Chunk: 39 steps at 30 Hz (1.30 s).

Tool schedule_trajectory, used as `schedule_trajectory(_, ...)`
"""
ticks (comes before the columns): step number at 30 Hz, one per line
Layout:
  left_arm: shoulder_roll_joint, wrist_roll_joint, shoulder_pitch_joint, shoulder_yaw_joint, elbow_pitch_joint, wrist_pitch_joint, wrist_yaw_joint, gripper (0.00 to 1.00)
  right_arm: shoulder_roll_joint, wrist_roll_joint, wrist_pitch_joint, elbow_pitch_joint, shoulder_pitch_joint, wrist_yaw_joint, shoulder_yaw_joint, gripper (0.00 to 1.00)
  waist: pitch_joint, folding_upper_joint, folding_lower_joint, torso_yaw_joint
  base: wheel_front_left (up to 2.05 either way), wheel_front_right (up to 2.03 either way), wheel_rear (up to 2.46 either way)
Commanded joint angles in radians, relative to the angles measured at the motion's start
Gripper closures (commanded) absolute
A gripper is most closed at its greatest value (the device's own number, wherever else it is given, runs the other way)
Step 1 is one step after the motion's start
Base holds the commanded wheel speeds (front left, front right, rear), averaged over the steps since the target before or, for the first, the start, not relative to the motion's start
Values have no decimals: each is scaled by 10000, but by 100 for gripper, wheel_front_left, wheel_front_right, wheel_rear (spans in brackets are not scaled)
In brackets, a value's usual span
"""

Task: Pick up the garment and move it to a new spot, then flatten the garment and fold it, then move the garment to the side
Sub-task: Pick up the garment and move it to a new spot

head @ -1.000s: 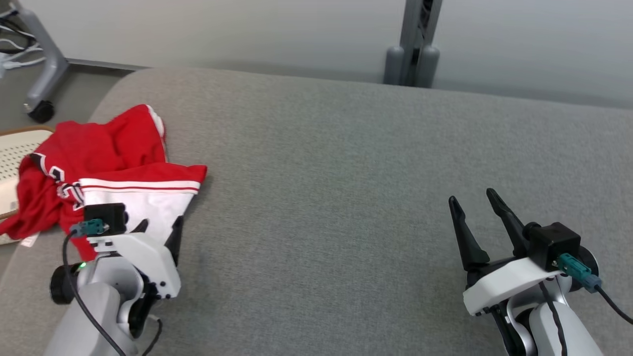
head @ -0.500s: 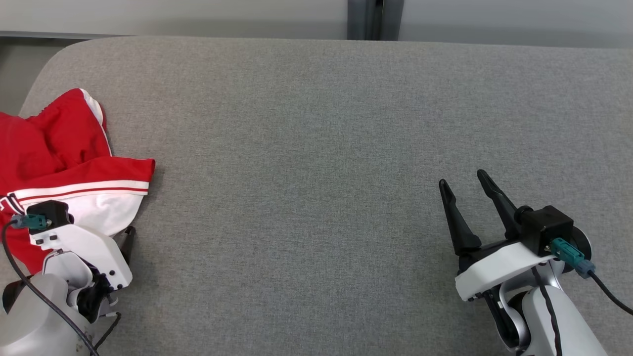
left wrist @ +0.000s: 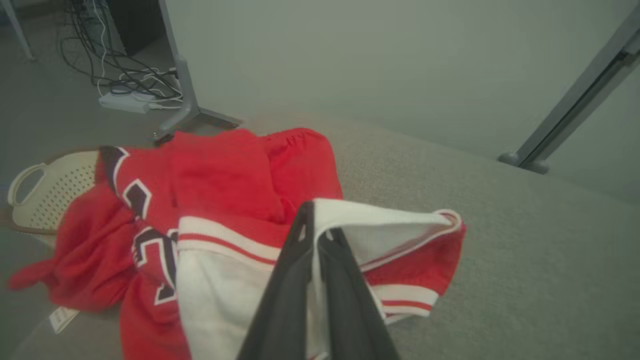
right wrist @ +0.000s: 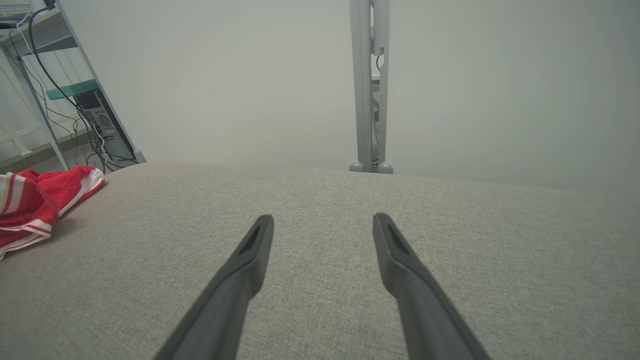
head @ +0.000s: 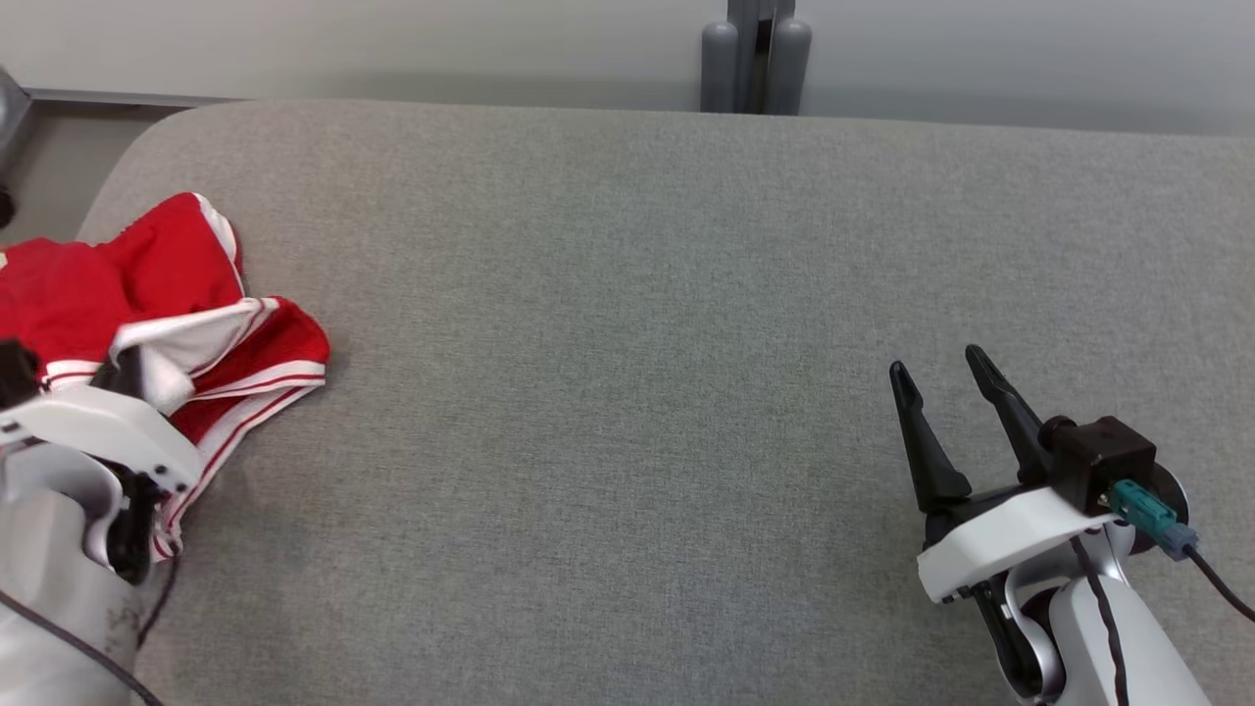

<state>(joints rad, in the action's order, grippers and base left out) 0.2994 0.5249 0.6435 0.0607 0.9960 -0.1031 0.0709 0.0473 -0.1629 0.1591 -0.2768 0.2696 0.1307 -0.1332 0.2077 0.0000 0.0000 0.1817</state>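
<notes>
1. The garment (head: 147, 294), a red jersey with white trim and dark lettering, lies crumpled at the left end of the gray fabric-covered table (head: 627, 343). Part of it hangs over the left edge.
2. The left gripper (left wrist: 315, 225) is at the near side of the garment. Its jaws are together, clamped on a white-lined fold of the cloth that stands up in a ridge.
3. The right gripper (head: 936, 365) is at the near right of the table, well apart from the garment. Its jaws are apart, over bare gray fabric.
4. A cream perforated basket (left wrist: 40, 195) sits beside the left end of the table, partly under the garment.
5. A gray post (head: 755, 59) stands beyond the far edge.
</notes>
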Motion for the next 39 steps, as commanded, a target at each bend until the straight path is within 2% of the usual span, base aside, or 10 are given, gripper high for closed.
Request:
schedule_trajectory(1, 224, -68, 193, -103, -264, -312, -103, 100, 68, -33, 100, -7, -151, 1, 43, 0, -174, 0, 0, 89, 0, 0, 0)
schedule_trajectory(6, 656, -307, 262, -235, -1851, -1124, -522, 100, 76, -153, 94, 38, -387, -1, 95, 0, -536, 0, 0, 173, 0, 0, 0)
schedule_trajectory(12, 979, -766, -374, -331, -5070, -1369, -1302, 100, 71, -207, 185, 184, -587, 1, 221, 0, -968, 0, 0, 133, 0, 0, 0)
schedule_trajectory(19, 1018, -1271, -1796, -143, -9354, -668, -2289, 100, 71, -402, 190, 459, -783, 1, 179, 0, -1379, 0, 0, -236, 0, 0, 0)
schedule_trajectory(22, 938, -1370, -2443, 180, -10801, -93, -2483, 100, 69, -435, 155, 635, -835, 1, 143, 0, -1425, 0, 0, -483, 0, 0, 0)
schedule_trajectory(28, 661, -1547, -3136, 1028, -12307, 506, -2510, 100, 68, -513, 85, 933, -814, 1, 54, 0, -1302, 0, 0, -1093, 0, 0, 0)
schedule_trajectory(30, 372, -1613, -3324, 1663, -12640, 671, -2395, 100, 73, -604, 61, 1033, -721, 1, -35, 0, -1175, 0, 0, -1606, 0, 0, 0)
schedule_trajectory(33, 79, -1598, -3283, 2321, -12484, 812, -2164, 100, 66, -654, 79, 1106, -628, 1, -91, 0, -1018, 0, 0, -2156, 0, 0, 0)
schedule_trajectory(39, -658, -1444, -2540, 3614, -11301, 1126, -1457, 100, 73, -854, 231, 1014, -520, 1, -186, 0, -646, 0, 0, -3413, 0, 0, 0)
